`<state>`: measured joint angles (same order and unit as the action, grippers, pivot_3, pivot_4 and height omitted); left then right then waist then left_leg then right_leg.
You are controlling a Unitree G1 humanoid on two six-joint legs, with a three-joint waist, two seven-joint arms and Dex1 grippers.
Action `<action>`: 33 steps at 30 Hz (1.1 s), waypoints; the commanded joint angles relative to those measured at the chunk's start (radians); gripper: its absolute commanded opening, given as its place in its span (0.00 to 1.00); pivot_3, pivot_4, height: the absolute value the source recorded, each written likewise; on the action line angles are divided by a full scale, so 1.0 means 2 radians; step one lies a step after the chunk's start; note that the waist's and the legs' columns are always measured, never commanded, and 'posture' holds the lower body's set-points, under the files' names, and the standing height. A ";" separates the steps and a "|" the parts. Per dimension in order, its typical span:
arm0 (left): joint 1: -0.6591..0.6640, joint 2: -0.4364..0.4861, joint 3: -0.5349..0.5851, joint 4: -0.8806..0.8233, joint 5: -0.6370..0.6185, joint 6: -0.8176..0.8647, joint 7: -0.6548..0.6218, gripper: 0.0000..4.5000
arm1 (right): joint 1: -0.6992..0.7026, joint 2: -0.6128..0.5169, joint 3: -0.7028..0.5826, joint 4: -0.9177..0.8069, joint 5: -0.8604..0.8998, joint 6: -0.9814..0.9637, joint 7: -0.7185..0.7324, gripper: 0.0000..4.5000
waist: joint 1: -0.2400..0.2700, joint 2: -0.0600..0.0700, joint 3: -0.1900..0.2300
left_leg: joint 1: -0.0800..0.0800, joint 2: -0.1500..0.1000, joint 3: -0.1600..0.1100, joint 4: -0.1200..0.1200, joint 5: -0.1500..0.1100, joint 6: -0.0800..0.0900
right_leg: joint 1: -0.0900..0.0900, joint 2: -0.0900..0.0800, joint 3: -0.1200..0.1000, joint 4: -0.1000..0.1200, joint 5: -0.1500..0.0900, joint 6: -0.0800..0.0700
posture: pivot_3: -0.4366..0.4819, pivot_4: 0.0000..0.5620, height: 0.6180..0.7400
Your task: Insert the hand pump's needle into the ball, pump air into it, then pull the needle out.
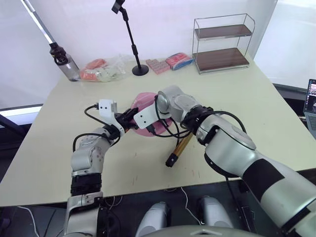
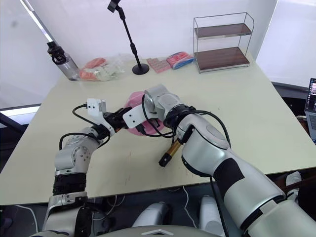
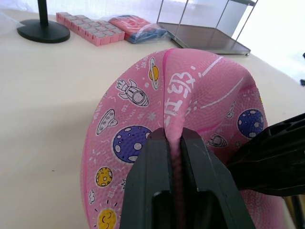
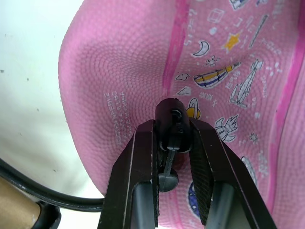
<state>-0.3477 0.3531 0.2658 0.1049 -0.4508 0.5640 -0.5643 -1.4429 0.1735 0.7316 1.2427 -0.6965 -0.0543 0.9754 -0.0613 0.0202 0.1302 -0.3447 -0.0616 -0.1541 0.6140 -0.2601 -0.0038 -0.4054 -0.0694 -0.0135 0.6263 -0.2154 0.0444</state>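
Note:
The pink ball [image 1: 142, 100], flattened and covered in cartoon stickers, sits tilted at the table's middle. My left gripper [image 3: 173, 136] is shut on a fold of the ball's [image 3: 200, 90] rim, from the ball's left side [image 1: 129, 123]. My right gripper [image 4: 172, 125] is shut on the small black fitting [image 4: 172, 114] of the needle, which is pressed against the ball's [image 4: 119, 71] skin; the metal pin itself is hidden. The gold hand pump [image 1: 180, 147] lies on the table under my right forearm, and its black hose [image 4: 47, 193] runs toward the fitting.
At the back of the cream table [image 1: 256, 108] stand a wire shelf [image 1: 224, 44], a black stand [image 1: 134, 49], pink packets [image 1: 158, 65], a blue-and-pink pack [image 1: 178, 60], a plastic bag [image 1: 106, 69] and a bottle [image 1: 66, 63]. A laptop [image 1: 311, 106] sits off the right edge.

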 commanded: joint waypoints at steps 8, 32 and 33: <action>0.027 -0.009 -0.054 0.024 -0.029 0.085 -0.026 0.00 | 0.003 0.026 0.028 0.021 -0.028 -0.023 -0.013 0.08 | 0.002 -0.001 0.000 | 0.000 -0.001 -0.001 -0.001 0.000 0.000 | 0.000 0.000 0.000 0.000 -0.001 0.000 | 0.48 0.27 1.00; 0.045 -0.013 -0.047 0.012 -0.039 0.080 -0.004 0.00 | 0.062 0.045 0.061 0.055 -0.051 0.003 -0.035 0.08 | 0.002 -0.001 -0.002 | 0.001 -0.002 -0.001 -0.001 0.000 0.000 | 0.000 0.000 0.002 0.000 -0.001 0.000 | 0.48 0.27 1.00; 0.043 -0.014 -0.047 0.013 -0.039 0.079 -0.003 0.00 | 0.066 0.049 0.058 0.055 -0.047 0.004 -0.030 0.08 | 0.002 -0.001 -0.002 | 0.001 -0.002 -0.002 -0.001 0.000 0.000 | 0.000 0.000 0.002 0.000 -0.001 0.000 | 0.48 0.27 1.00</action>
<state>-0.3196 0.3561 0.2673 0.0788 -0.5326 0.6094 -0.5465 -1.4165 0.1794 0.8160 1.2714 -0.7607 -0.0894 0.9114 -0.0574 0.0184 0.1263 -0.3422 -0.0646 -0.1576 0.6125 -0.2600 -0.0041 -0.4045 -0.0703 -0.0104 0.6271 -0.2171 0.0445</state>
